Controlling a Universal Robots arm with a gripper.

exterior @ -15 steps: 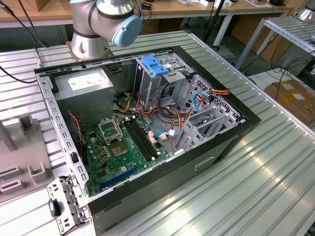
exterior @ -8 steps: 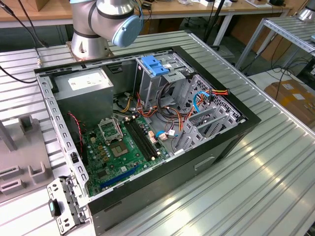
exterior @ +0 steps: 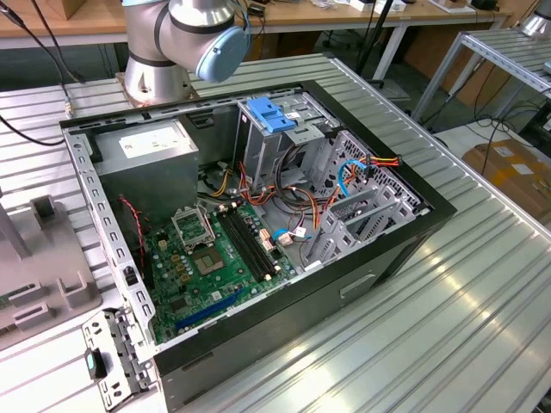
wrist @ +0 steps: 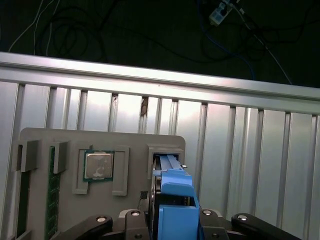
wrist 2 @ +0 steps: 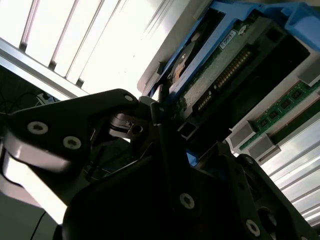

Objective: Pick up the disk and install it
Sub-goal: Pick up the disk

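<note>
In the exterior view, the open case (exterior: 284, 320) lies on its side on the table (exterior: 448, 327). Its inside faces up, so it is easy to reach into. My arm (exterior: 185, 39) stands at the far end of the table. A blue bracket (exterior: 271, 114) sits at the far side of the case.

In the first wrist view, my gripper (wrist: 176, 224) is down over the disk (wrist: 176, 197). The disk stands on its edge in a slot of the grey tray (wrist: 100, 140), so its two sides are free to grab. My jaws look closed on it, one on each blue side. It is not lifted out yet. A chip (wrist: 99, 166) rests in the tray near it.

In the second wrist view, one black finger (wrist 2: 159, 131) is against the disk's edge. The disk's green board side shows. A memory stick (wrist 2: 285, 102) lies in the tray just beside the disk.
</note>
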